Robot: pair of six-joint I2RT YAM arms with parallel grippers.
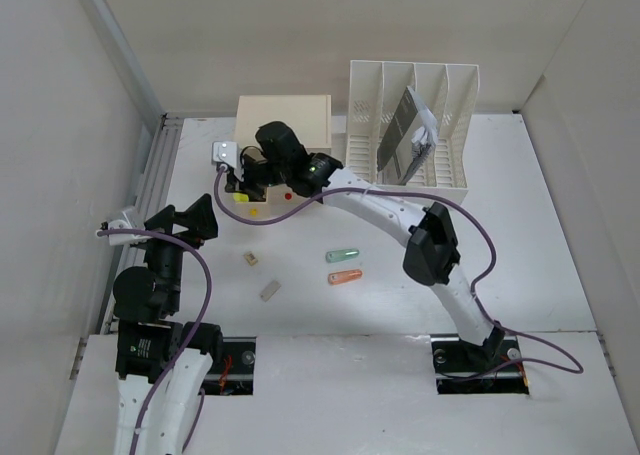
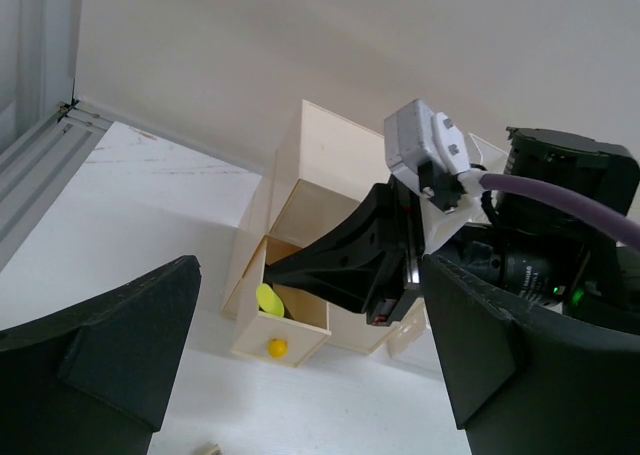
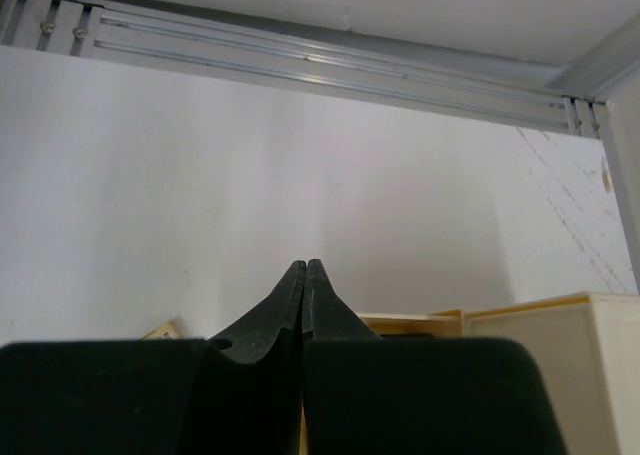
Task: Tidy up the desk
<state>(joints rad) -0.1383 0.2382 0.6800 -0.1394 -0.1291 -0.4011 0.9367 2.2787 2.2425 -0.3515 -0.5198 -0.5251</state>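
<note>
**A:** While the right arm [image 1: 400, 215] reaches over to the far left, how do the right jaws stand?

**B:** Pressed shut, tip against tip, with nothing seen between them. They point down at the open drawer [image 2: 300, 337] of the cream drawer box [image 1: 285, 120], close to a yellow piece [image 2: 268, 300] lying inside. Whether they touch it I cannot tell.

**A:** And the left jaws?

**B:** Spread wide and empty, high at the left near the grey rail [image 1: 158, 190], aimed toward that same box.

**A:** Where is the worktop?

**B:** The white worktop [image 1: 520, 245] runs wide under both arms, from the rail on the left across to the right wall. The box sits at its far edge, left of a white file rack [image 1: 462, 125] with a grey slab [image 1: 405, 135] tilted in its slots. In the middle lie a green tube [image 1: 343, 254] and, just nearer, an orange tube [image 1: 345, 276]. To their left are two small beige blocks [image 1: 251, 259], set apart from each other.
</note>
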